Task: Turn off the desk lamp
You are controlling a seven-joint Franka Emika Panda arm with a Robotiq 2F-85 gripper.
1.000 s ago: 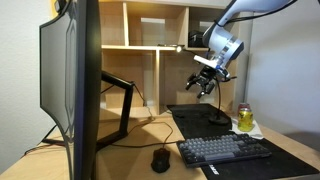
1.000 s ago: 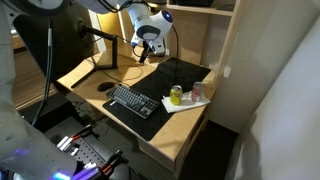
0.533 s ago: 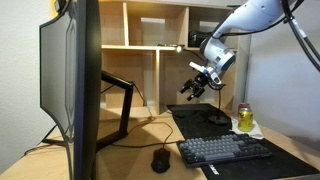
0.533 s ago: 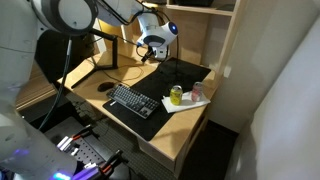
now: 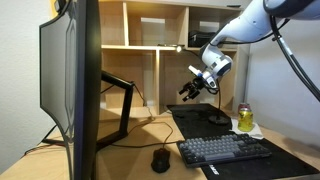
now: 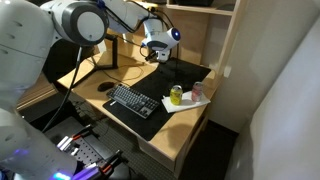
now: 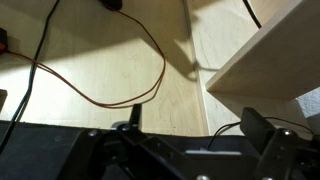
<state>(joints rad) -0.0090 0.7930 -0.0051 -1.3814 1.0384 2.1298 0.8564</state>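
The desk lamp [image 5: 218, 120] stands on the black mat [image 5: 195, 128] at the back of the surface [image 5: 140, 140]. Its round base is near the cans [image 5: 243, 117], and its thin stem curves up toward a glow under the shelf, so we judge it lit. The end effector [image 5: 187, 91] hangs beside the stem, above the base; the wrist view shows its fingers spread, holding nothing. We cannot see the switch, so we would find it first, then press lightly with one fingertip without tipping the stem. We count one lamp, two cans, one monitor [image 5: 70, 80], one keyboard [image 5: 225, 150] and one mouse [image 5: 160, 158].
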